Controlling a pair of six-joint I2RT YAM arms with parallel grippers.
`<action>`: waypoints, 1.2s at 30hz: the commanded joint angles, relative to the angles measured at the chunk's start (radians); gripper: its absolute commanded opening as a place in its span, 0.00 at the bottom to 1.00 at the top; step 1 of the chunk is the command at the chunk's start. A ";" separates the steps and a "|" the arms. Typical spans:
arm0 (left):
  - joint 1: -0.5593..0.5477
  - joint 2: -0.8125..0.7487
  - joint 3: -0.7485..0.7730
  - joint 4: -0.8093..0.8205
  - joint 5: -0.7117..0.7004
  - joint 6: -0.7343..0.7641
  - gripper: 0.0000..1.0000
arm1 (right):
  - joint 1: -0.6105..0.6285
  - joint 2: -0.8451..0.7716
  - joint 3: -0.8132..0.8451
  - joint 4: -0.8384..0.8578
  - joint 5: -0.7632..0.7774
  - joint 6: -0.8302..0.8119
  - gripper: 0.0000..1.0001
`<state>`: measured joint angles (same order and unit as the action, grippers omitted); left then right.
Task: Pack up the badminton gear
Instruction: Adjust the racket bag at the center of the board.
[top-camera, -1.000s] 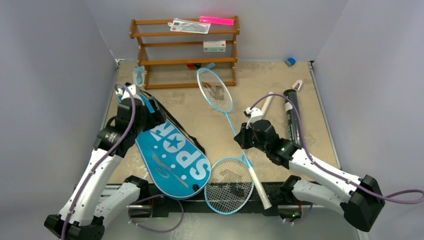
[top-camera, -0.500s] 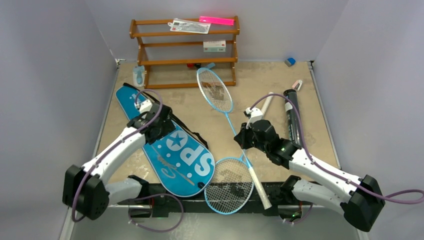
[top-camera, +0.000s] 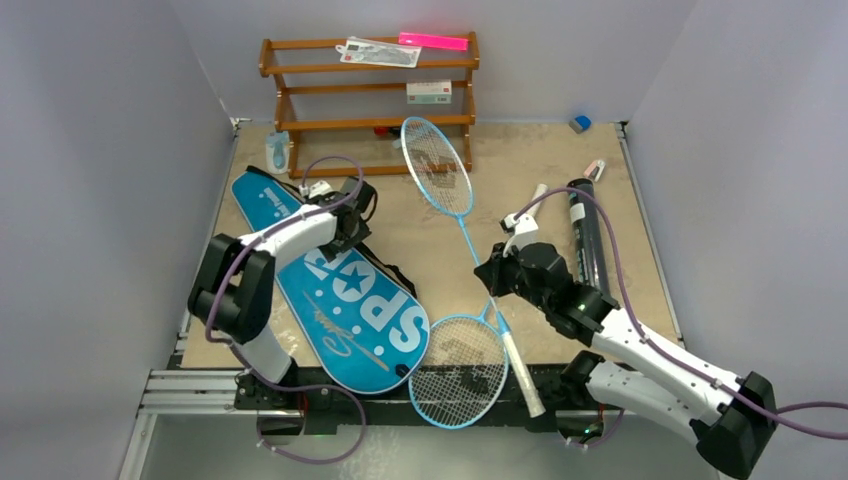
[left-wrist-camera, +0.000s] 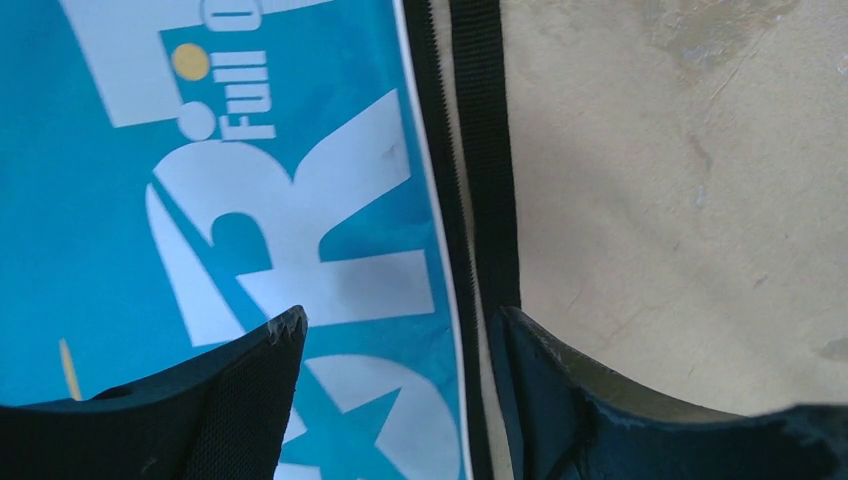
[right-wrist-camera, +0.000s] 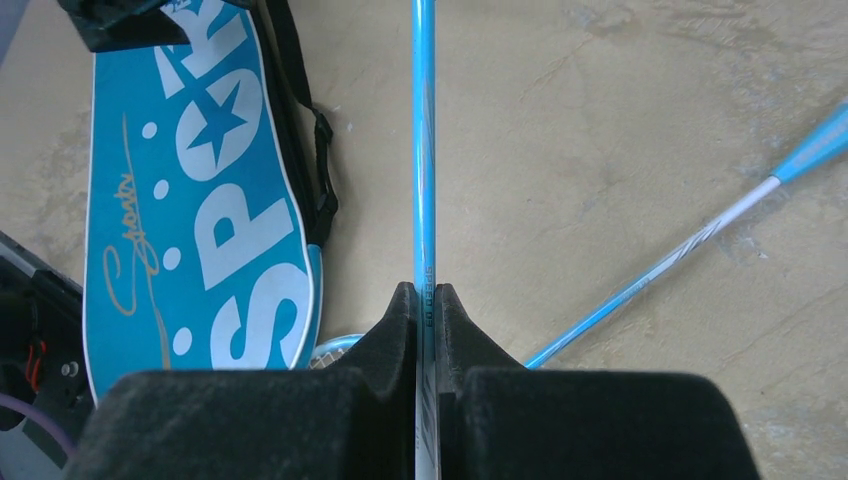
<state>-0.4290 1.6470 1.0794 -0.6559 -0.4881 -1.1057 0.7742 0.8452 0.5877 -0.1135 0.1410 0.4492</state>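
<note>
we find the right gripper (right-wrist-camera: 423, 292) clamped tight on the thin blue shaft of the upper racket (top-camera: 436, 165). the hold sits part-way between the racket's head, which lies by the foot of the wooden rack (top-camera: 370, 90), and its white handle toward the near edge. the left gripper (left-wrist-camera: 398, 325) has its jaws apart, straddling the piped edge of the blue bag (top-camera: 345, 300) and the black strap (left-wrist-camera: 497, 150) beside it. as far as we can tell, nothing is pinched yet. the bag lies flat on the left of the table (top-camera: 540, 150), lettering up. the near racket (top-camera: 458, 372) lies with its head just beside the bag's wide end, and its shaft crosses the held one; we cannot tell which is on top. the black tube (top-camera: 586, 235) lies well to the right.

assessment: the rackets are light but long. held at the shaft, one will likely swing and twist in the pads, and the smooth shaft may slip. the handle would give a surer hold, and the strings should not be squeezed. the bag is soft fabric and will sag; its piped edge or strap looks the best purchase.
</note>
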 joint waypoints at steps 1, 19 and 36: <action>-0.006 0.079 0.078 0.016 -0.048 -0.027 0.66 | 0.000 -0.045 0.035 0.020 0.040 -0.030 0.00; -0.022 0.087 0.004 -0.020 -0.014 -0.009 0.00 | 0.000 -0.070 0.026 0.014 0.055 -0.032 0.00; -0.059 -0.541 -0.129 0.127 0.261 0.452 0.00 | 0.001 -0.107 0.062 -0.042 0.003 -0.073 0.00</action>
<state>-0.4847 1.2591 1.0187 -0.6716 -0.4313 -0.8753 0.7742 0.7589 0.5888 -0.1612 0.1646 0.4179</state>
